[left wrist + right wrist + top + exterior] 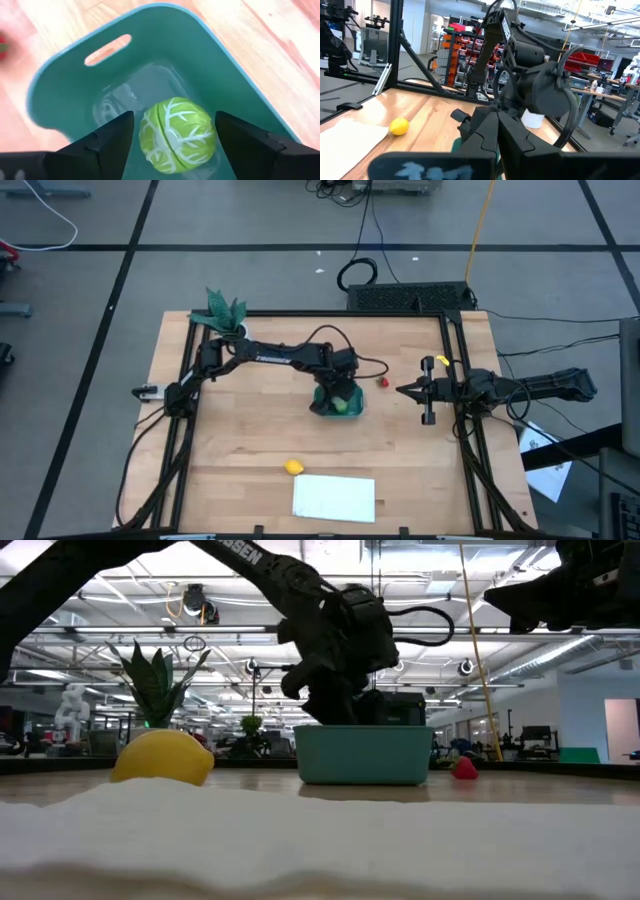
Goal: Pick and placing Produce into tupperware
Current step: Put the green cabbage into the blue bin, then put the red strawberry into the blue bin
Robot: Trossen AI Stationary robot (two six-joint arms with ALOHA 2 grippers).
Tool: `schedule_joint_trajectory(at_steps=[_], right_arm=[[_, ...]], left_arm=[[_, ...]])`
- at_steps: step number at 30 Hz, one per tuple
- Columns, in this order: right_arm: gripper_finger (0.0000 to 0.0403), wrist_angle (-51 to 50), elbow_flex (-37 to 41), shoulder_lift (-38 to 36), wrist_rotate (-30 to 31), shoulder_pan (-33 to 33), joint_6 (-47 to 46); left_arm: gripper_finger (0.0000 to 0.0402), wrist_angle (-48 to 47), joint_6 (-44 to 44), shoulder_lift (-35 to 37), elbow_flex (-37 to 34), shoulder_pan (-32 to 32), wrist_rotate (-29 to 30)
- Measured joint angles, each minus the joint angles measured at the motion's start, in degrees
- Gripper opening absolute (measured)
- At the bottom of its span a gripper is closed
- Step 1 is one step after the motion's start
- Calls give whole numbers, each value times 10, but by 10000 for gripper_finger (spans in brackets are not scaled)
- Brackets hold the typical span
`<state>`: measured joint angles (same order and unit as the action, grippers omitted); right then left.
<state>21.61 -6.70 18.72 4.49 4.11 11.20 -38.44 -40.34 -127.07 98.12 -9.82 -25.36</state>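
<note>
The left gripper (341, 397) is positioned over the teal tub (322, 402) near the middle of the wooden surface (250, 440). Its fingers (112, 142) are spread apart, and the green ball (178, 135), marked with white veins, is seen between them inside the tub. A gap is visible on each side of the ball, so it is not clamped; whether it rests on the tub floor cannot be told. An oval handle slot (107, 49) is cut in the tub's end wall.

The red piece (382, 382) lies on the surface just beside the tub, on the side toward the right arm. The lemon (293, 468) sits well apart from the tub, nearer the front edge, just beside the corner of a white sheet (334, 497). In the low view the lemon (162, 758) is seen left of the tub (363, 754) and the red piece (464, 768) to its right.

The right gripper (408, 391) is held at the right side of the surface, pointing toward the tub; its fingers appear closed together, with nothing held. A potted plant (222, 313) stands at the far left corner.
</note>
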Motion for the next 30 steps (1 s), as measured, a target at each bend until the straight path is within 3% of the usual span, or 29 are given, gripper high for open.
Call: schedule_joint_trajectory(at_steps=[11, 14, 19, 26, 30], right_arm=[[0, 0, 0, 0, 0, 0, 0], [0, 0, 0, 0, 0, 0, 0], [0, 0, 0, 0, 0, 0, 0], [0, 0, 0, 0, 0, 0, 0], [0, 0, 0, 0, 0, 0, 0]], left_arm=[[286, -88, 25, 1, 77, 0, 69], [270, -102, 32, 1, 81, 0, 86], [189, -114, 40, 1, 82, 1, 95], [17, -116, 49, 4, 82, 12, 159], [13, -117, 51, 27, 82, 22, 210]])
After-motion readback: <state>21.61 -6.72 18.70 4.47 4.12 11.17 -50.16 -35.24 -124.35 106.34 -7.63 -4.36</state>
